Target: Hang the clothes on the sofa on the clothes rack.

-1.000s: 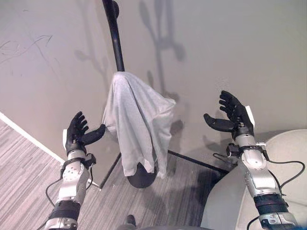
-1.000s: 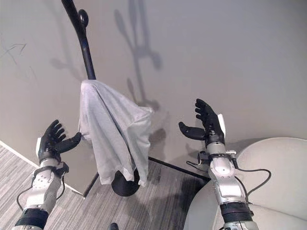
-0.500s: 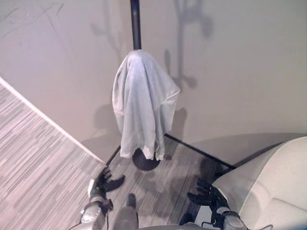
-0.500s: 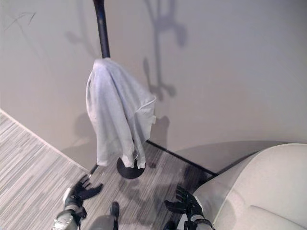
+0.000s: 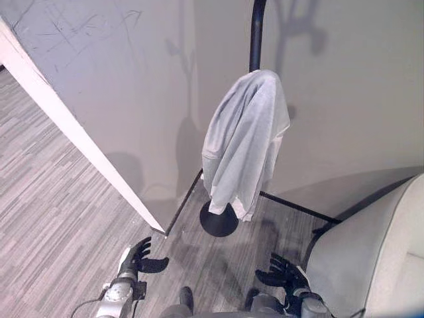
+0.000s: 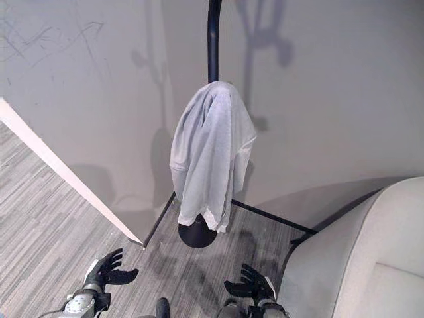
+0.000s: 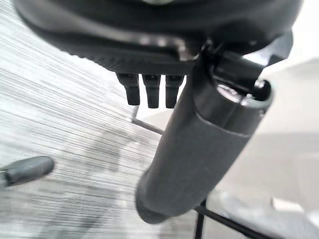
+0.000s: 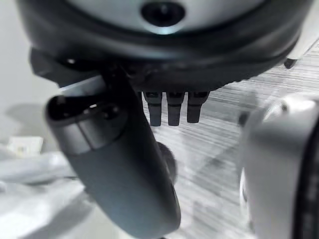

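Both hands lowered since earlier | left hand (image 5: 136, 260), right hand (image 5: 281, 273) fingers spread, empty; shirt (image 5: 245, 142) draped on rack (image 5: 254, 33)

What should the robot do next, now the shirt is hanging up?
Probably just keep both hands low and away. The grey shirt already drapes over the black clothes rack, hanging free above its round base. The left hand and right hand are open and lowered, holding nothing, so touching the shirt could pull it off.

Soft even light, wall (image 5: 119, 93) shadows (wrist views blurred)
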